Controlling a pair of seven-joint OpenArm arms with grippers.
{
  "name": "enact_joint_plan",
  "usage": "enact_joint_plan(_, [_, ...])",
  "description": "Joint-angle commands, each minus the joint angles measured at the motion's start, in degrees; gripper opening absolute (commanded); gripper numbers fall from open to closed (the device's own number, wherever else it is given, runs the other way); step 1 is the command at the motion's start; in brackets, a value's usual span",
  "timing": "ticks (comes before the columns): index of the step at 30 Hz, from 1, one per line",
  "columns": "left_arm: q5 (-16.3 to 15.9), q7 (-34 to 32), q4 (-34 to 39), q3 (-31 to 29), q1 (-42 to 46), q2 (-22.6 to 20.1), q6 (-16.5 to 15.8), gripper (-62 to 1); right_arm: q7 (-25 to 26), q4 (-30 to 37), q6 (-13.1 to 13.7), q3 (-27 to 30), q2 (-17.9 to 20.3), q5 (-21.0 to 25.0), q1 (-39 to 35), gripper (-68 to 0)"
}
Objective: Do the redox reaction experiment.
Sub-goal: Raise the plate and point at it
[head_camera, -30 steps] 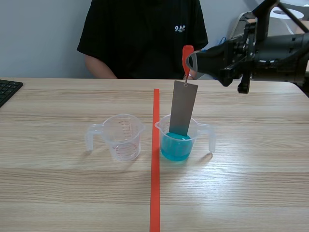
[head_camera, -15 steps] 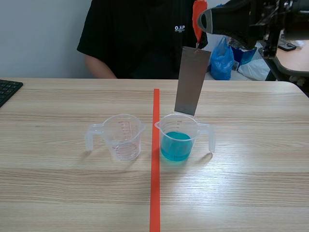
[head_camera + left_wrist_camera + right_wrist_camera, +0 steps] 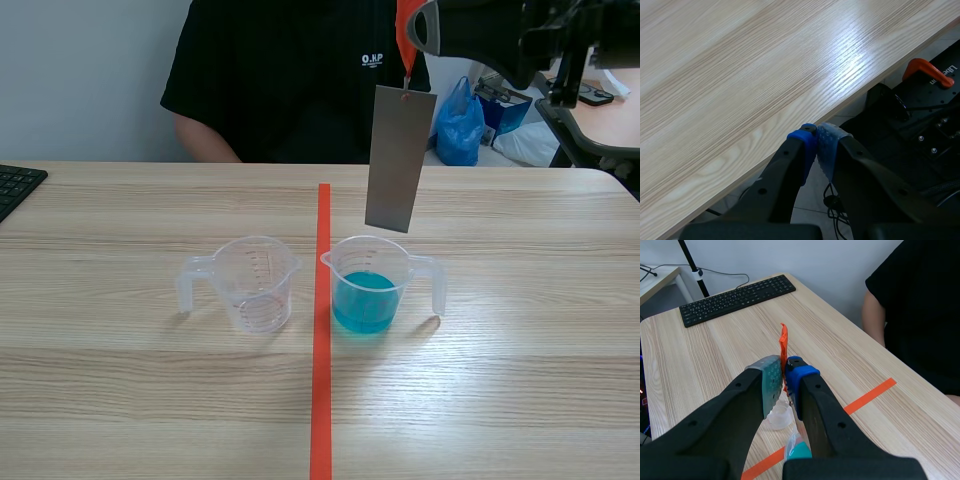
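Right gripper [image 3: 417, 28]: clenched on an orange tab [image 3: 403, 38], high above the blue-solution cup [image 3: 370, 287].
Metal plate [image 3: 400, 158]: grey, hangs from the tab a little tilted; its lower edge is above the blue-solution cup's rim, clear of the liquid.
Measuring cup [image 3: 256, 284] with clear liquid: near the blue-solution cup, across the orange tape line [image 3: 321, 340] from it.
Left gripper [image 3: 816, 136]: pads pressed together on nothing, just past the table [image 3: 740, 75] edge.
Keyboard [image 3: 15, 186]: well apart from the blue-solution cup, beyond the clear-liquid cup.
Person [image 3: 290, 80]: black shirt, seated behind the blue-solution cup.
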Motion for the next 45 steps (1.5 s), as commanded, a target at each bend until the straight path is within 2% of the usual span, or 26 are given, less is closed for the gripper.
enact_joint_plan(1, [-1.1,-0.9,0.8,0.0,-0.1,-0.3,-0.2,-58.2,0.8,1.0,0.0,0.8,0.3,1.3,1.3,-65.8])
enact_joint_plan(12, [-2.4,-1.0,0.8,0.1,-2.0,-1.6,-0.4,-58.2,0.8,1.0,0.0,0.8,0.2,1.5,1.3,-65.8])
enact_joint_plan(16, [-6.5,-0.8,0.8,0.1,-4.4,-4.0,-1.8,-58.2,0.8,1.0,0.0,0.8,0.2,1.5,1.3,-65.8])
enact_joint_plan(19, [-9.3,-0.5,0.8,0.1,-7.2,-6.9,-6.2,-58.2,0.8,1.0,0.0,0.8,0.2,1.5,1.3,-65.8])
enact_joint_plan(24, [-11.7,0.4,0.8,0.2,-14.2,-11.4,-17.5,-58.2,0.7,1.0,0.0,0.8,0.2,1.5,1.3,-65.8])
enact_joint_plan(27, [-13.5,2.6,0.8,1.1,-19.1,-13.4,-21.4,-58.2,0.6,1.0,0.0,0.8,0.2,1.5,1.3,-65.8])
enact_joint_plan(33, [-18.4,8.5,0.8,6.3,-29.9,-15.6,-25.7,-58.2,0.6,1.0,0.0,0.8,0.2,1.5,1.3,-65.8])
enact_joint_plan(36, [-20.7,12.3,0.8,10.4,-35.8,-15.6,-25.7,-58.2,0.5,1.0,0.0,0.8,0.2,1.5,1.3,-65.8])
enact_joint_plan(42, [-27.9,19.6,0.8,21.0,-46.9,-15.3,-25.7,-58.2,0.4,1.0,0.0,0.8,0.2,1.5,1.3,-65.8])
enact_joint_plan(45, [-28.1,24.4,0.8,25.5,-51.6,-13.7,-25.7,-58.2,0.4,1.0,0.0,0.8,0.3,1.5,1.3,-65.8])
